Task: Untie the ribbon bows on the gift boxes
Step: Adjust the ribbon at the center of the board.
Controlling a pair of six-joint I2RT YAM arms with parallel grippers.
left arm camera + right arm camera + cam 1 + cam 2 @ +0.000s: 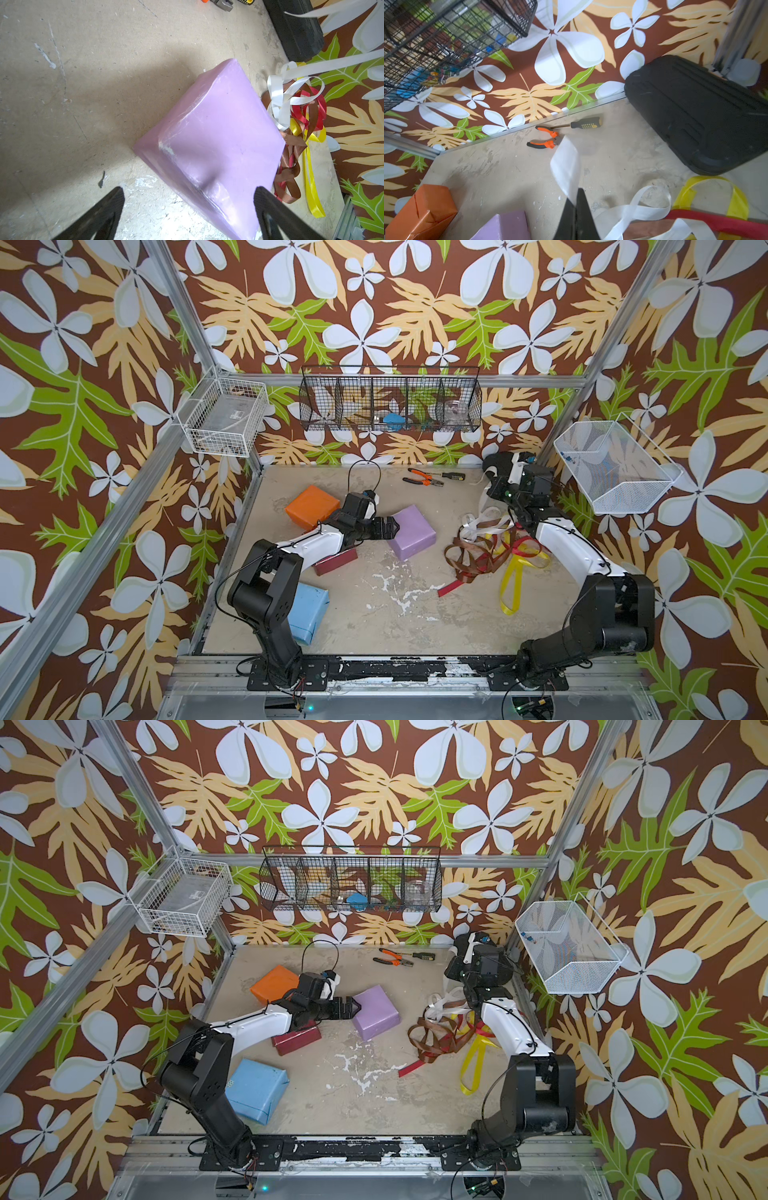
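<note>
Looking down in both top views, you have your left gripper (394,526) low at the left corner of the lilac box (412,533), jaws spread wide and nothing gripped; the orange box (311,507) sits behind that arm, the dark red box (337,562) lies partly under it, and the light blue box (308,614) is beside the arm's base; all four ribbons lie off the boxes in one loose tangle on the right side of the table (374,614), with the white ribbon (478,526) at the back, the brown ribbon (463,560) and red ribbon (451,588) in the middle, and the yellow ribbon (528,560) trailing forward; orange-handled pliers (420,477) and a screwdriver (451,475) lie near the back wall; in the left wrist view the two fingers (112,207) stand far apart, one over bare table and one at the lilac box's edge, and you cannot tell whether it touches; the ribbon tangle lies near the box's far side; in the right wrist view your right gripper (578,196) is pinched tight on the white ribbon, one strip rising from the fingers and the rest looping down to the heap; a black case (695,114) stands against the wall.
</note>
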